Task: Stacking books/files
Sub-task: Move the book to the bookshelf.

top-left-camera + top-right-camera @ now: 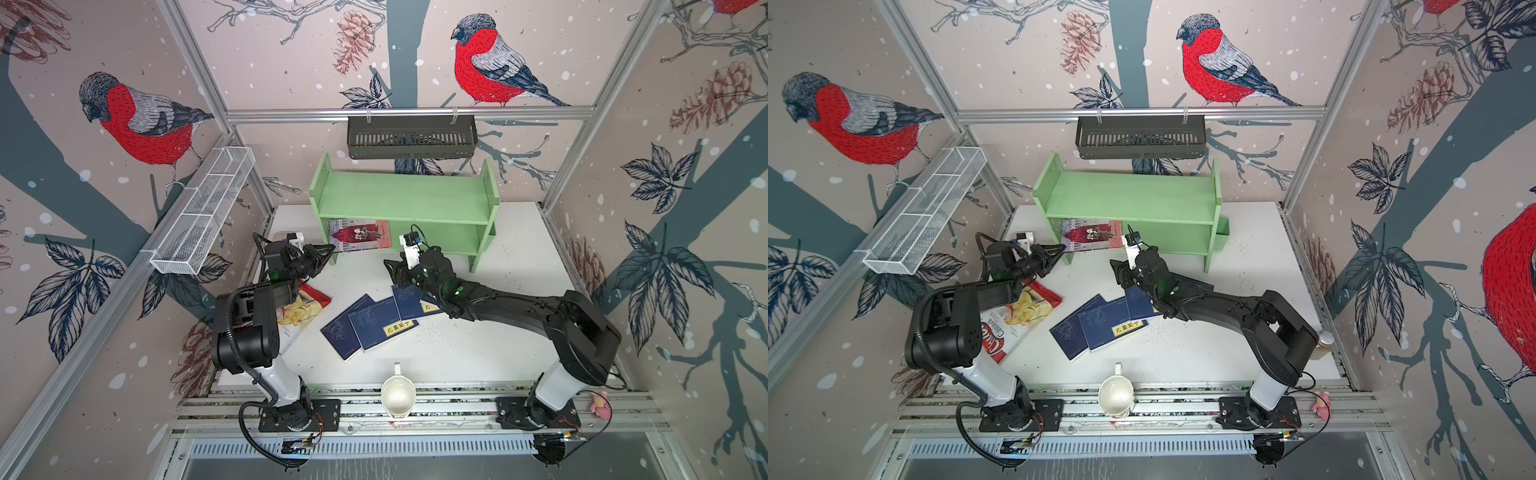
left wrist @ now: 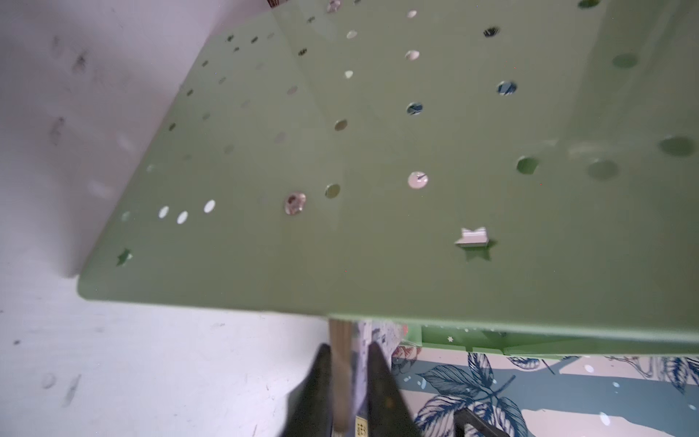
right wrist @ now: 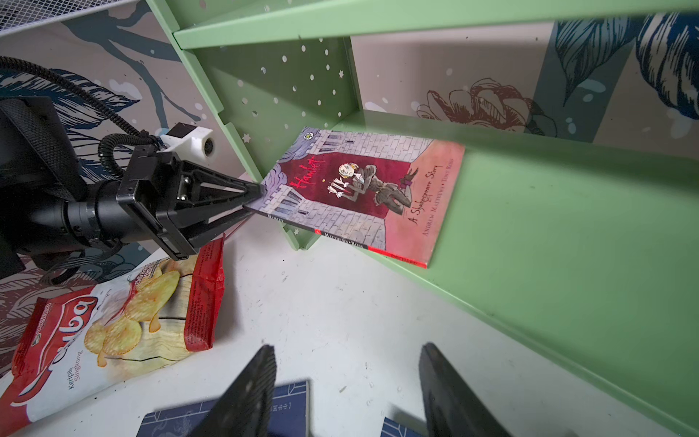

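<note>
The pink-and-red illustrated book (image 1: 360,235) (image 1: 1094,234) (image 3: 363,193) lies tilted on the lower board of the green shelf (image 1: 399,195), one corner jutting past the shelf's left end. My left gripper (image 1: 332,248) (image 1: 1064,247) (image 3: 257,195) is at that corner. In the left wrist view its fingers stand slightly apart around the book's edge (image 2: 340,378), so the left gripper (image 2: 350,359) is open. The navy-blue books (image 1: 365,328) (image 1: 1100,326) (image 3: 291,405) lie fanned and overlapping on the white table. My right gripper (image 1: 390,274) (image 1: 1119,274) (image 3: 348,348) hovers open above their far end, holding nothing.
A red crisp bag (image 1: 305,307) (image 3: 113,325) lies under the left arm. A white cup (image 1: 398,395) stands at the table's front edge. A white mesh basket (image 1: 203,212) hangs on the left wall and a black one (image 1: 411,137) above the shelf. A jar (image 1: 1325,340) stands far right.
</note>
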Robot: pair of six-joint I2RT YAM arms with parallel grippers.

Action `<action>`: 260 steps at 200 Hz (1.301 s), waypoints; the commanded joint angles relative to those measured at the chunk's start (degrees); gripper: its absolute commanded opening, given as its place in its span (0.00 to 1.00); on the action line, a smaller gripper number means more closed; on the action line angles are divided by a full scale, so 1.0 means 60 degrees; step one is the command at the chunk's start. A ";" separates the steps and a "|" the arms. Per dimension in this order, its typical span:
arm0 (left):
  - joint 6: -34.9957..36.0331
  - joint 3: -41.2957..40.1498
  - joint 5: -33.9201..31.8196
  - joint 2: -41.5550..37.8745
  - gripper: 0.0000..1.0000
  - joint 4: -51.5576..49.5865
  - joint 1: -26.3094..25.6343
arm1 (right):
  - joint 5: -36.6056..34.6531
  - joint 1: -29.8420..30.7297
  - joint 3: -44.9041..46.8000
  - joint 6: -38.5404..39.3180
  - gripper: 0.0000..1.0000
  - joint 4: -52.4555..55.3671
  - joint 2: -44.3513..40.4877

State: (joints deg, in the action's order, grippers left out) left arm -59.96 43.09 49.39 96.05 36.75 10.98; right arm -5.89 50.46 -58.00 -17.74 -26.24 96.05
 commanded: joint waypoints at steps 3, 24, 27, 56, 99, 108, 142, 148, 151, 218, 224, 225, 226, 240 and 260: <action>0.0326 -0.0195 -0.0117 -0.0362 0.44 -0.0122 0.0030 | 0.0227 -0.0082 -0.0140 0.0057 0.62 -0.0395 0.0140; 0.0384 -0.0384 -0.0167 -0.0669 0.53 -0.0107 0.0029 | 0.0370 -0.0207 -0.0217 0.0001 0.61 -0.0543 0.0329; 0.0397 -0.0387 -0.0155 -0.0689 0.53 -0.0156 0.0030 | 0.0385 -0.0228 -0.0232 -0.0002 0.61 -0.0566 0.0358; -0.0073 -0.0751 -0.0077 -0.0844 0.52 0.0301 -0.0013 | 0.0470 -0.0424 -0.0323 -0.0062 0.60 -0.0902 0.0667; -0.0666 -0.1138 0.0089 -0.0620 0.50 0.1070 -0.0131 | 0.0573 -0.0494 -0.0556 -0.0067 0.58 -0.0999 0.0954; -0.0863 -0.1163 0.0111 -0.0510 0.50 0.1480 -0.0146 | 0.0596 -0.0494 -0.0573 -0.0062 0.58 -0.0995 0.0969; -0.2047 -0.1132 0.0158 0.0131 0.40 0.2868 -0.0190 | 0.0570 -0.0488 -0.0559 -0.0085 0.58 -0.0930 0.0905; -0.2202 -0.1154 0.0152 0.0212 0.39 0.3093 -0.0190 | 0.0567 -0.0496 -0.0533 -0.0082 0.58 -0.0916 0.0882; -0.2282 -0.1148 0.0136 0.0246 0.39 0.3203 -0.0190 | 0.0564 -0.0488 -0.0522 -0.0084 0.58 -0.0915 0.0870; -0.2734 -0.1032 0.0190 0.0502 0.22 0.3760 -0.0278 | 0.0500 -0.0498 -0.0369 -0.0142 0.57 -0.0812 0.0735; -0.2749 -0.0995 0.0200 0.0546 0.20 0.3699 -0.0278 | 0.0501 -0.0487 -0.0346 -0.0139 0.57 -0.0812 0.0727; -0.2750 -0.0983 0.0196 0.0552 0.19 0.3694 -0.0278 | 0.0492 -0.0486 -0.0343 -0.0151 0.57 -0.0812 0.0724; -0.2750 -0.0977 0.0194 0.0563 0.19 0.3684 -0.0278 | 0.0488 -0.0493 -0.0341 -0.0150 0.57 -0.0812 0.0722; -0.2696 -0.0915 0.0190 0.0623 0.11 0.3471 -0.0278 | 0.0486 -0.0490 -0.0282 -0.0164 0.57 -0.0812 0.0678; -0.2439 -0.0829 0.0152 0.0590 0.04 0.3038 -0.0270 | 0.0461 -0.0486 -0.0186 -0.0174 0.57 -0.0827 0.0568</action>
State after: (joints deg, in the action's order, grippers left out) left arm -75.57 37.32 49.65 99.48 54.98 9.41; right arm -2.94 47.48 -59.64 -18.06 -30.22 100.51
